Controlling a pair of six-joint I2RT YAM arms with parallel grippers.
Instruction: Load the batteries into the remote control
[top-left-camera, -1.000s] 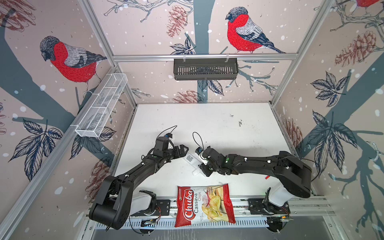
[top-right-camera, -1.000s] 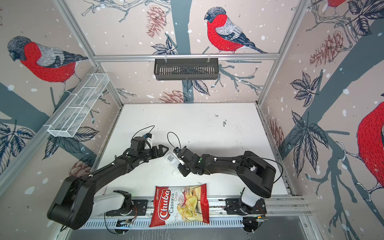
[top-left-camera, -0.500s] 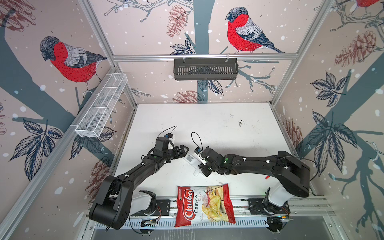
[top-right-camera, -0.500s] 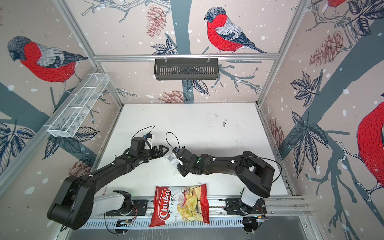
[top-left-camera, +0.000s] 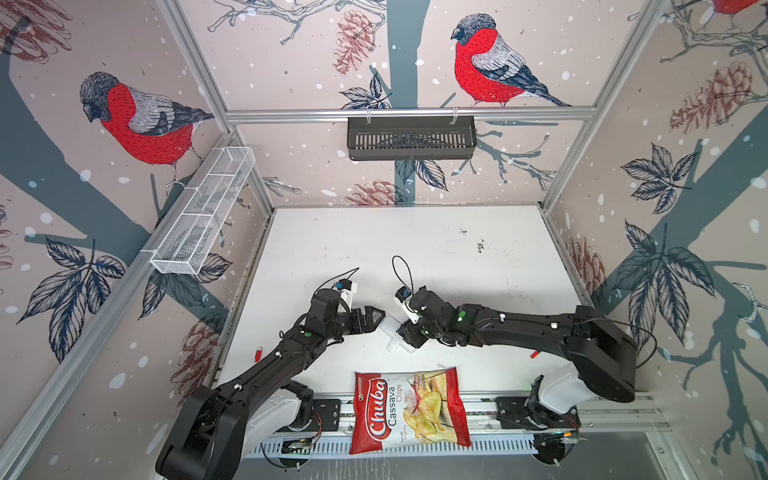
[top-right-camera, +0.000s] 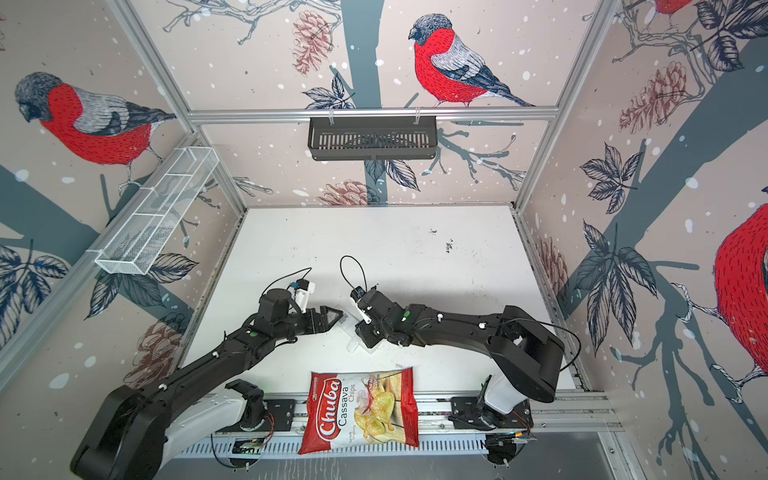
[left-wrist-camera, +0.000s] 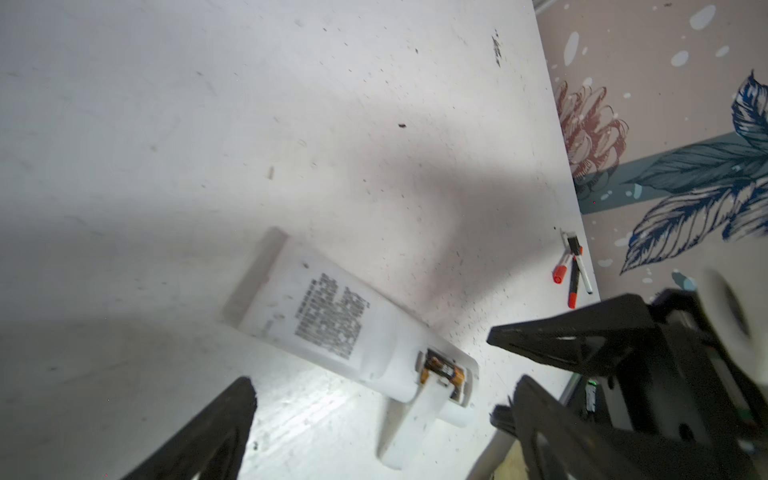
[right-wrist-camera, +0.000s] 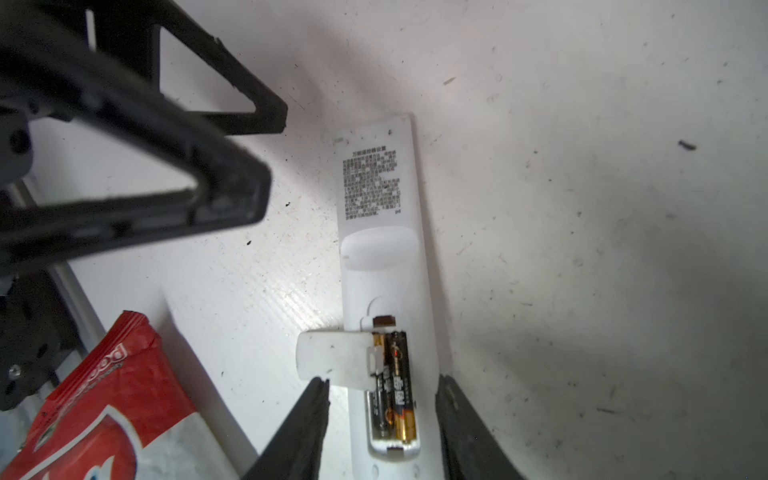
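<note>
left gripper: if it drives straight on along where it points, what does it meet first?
Most likely the remote control, lying back-up just ahead of the open left gripper, near the end with the printed label. Its height is unclear, so it might pass over.

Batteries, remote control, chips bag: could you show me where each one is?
batteries (right-wrist-camera: 400, 386): right wrist view, on the black-and-gold label of the uncovered one.
remote control (right-wrist-camera: 380, 249): right wrist view, on its white back, between print and batteries.
chips bag (top-left-camera: 409, 409): in a top view, mid-front.
</note>
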